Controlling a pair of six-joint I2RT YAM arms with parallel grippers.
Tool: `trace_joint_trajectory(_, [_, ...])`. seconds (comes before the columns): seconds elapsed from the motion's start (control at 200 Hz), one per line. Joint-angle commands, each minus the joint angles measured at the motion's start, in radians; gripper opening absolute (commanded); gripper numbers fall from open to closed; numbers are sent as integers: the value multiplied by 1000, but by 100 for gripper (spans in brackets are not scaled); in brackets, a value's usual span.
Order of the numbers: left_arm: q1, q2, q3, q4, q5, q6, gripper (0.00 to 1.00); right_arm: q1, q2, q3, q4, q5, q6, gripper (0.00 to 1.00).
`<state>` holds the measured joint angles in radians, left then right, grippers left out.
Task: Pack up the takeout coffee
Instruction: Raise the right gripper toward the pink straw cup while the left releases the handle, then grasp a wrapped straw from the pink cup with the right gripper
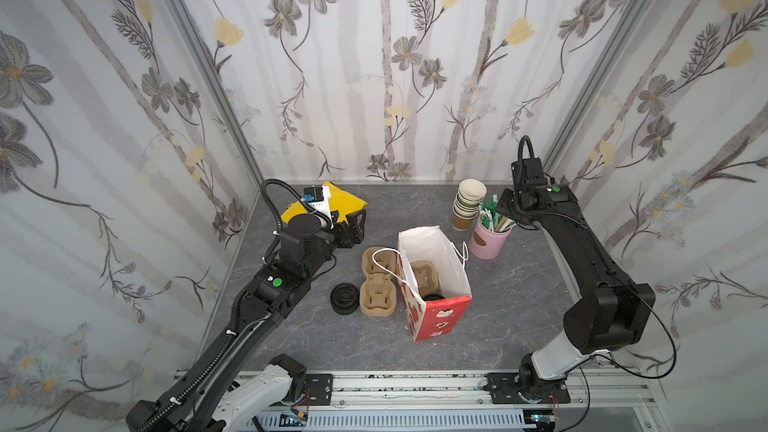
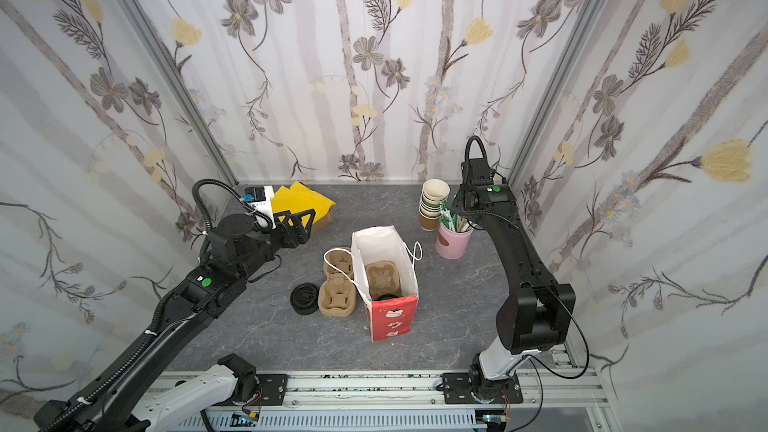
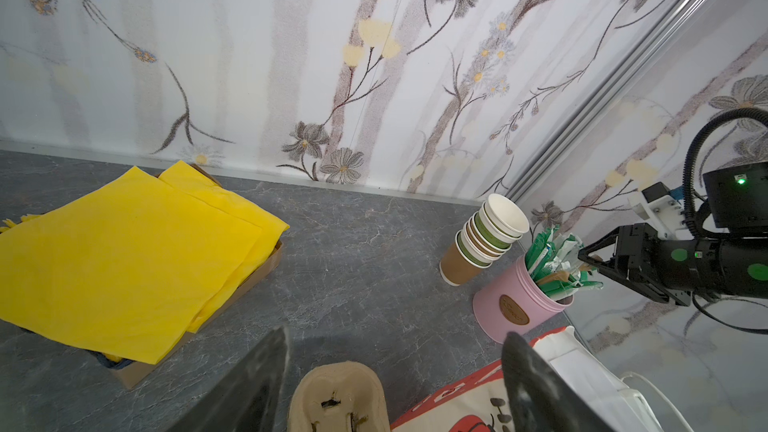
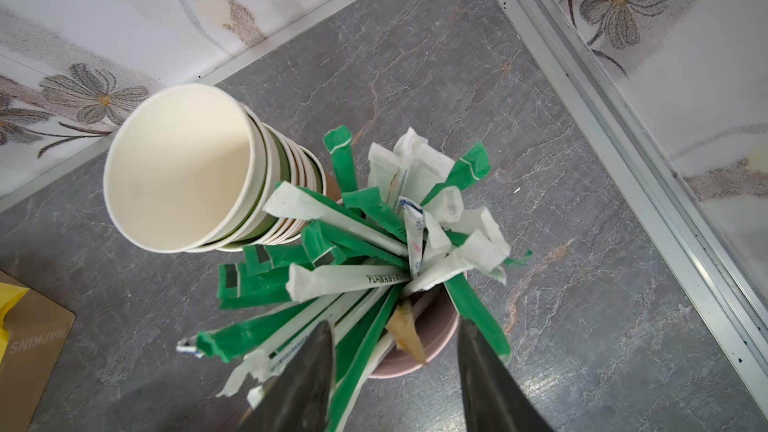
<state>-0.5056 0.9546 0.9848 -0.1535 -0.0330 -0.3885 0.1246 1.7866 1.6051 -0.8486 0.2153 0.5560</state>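
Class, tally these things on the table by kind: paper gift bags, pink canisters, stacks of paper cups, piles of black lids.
paper gift bag: 1
pink canister: 1
stack of paper cups: 1
pile of black lids: 1
Total: 4

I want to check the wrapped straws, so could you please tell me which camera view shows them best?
The right wrist view: the straws fill it from above, fanning out of the pink tin. The left wrist view shows them side-on and smaller; both top views show only a small, distant bundle.
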Motion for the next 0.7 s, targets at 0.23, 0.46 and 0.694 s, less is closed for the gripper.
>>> trace_joint_trajectory(0.23, [1, -7, -5, 48, -11, 4, 82, -5, 64, 6, 70, 8, -19, 29])
trace_joint_trajectory(0.46, [0, -16, -13, 50, -12, 5, 81, -5, 43, 5, 61, 16, -25, 11])
trace_joint_trajectory(0.694, [1, -17, -15, 54, -9, 14, 81, -5, -17, -14, 44, 22, -35, 2])
